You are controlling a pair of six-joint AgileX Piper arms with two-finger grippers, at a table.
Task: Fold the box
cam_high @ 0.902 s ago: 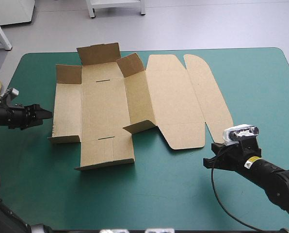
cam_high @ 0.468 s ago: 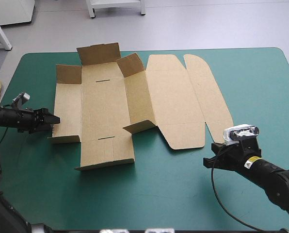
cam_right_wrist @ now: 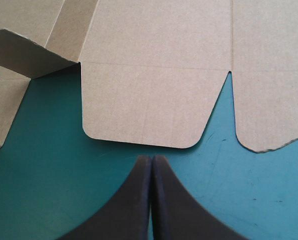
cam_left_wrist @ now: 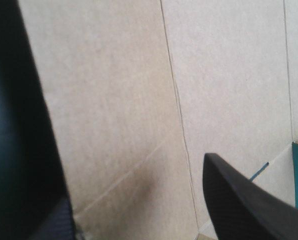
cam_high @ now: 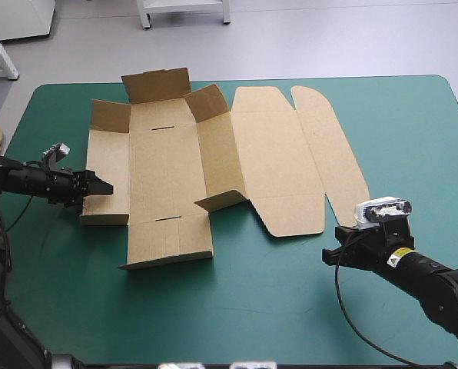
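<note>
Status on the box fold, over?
Left hand open, at left wall of the box. Right hand shut, short of its near edge. Sheet mostly flat, some flaps raised. Nothing on it.

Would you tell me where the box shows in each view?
High view: box left of centre, left gripper at its left edge.
Left wrist view: board between the open fingers.
Right wrist view: rounded flap ahead of shut right gripper.
Shared: raised flap, high and right wrist.
</note>
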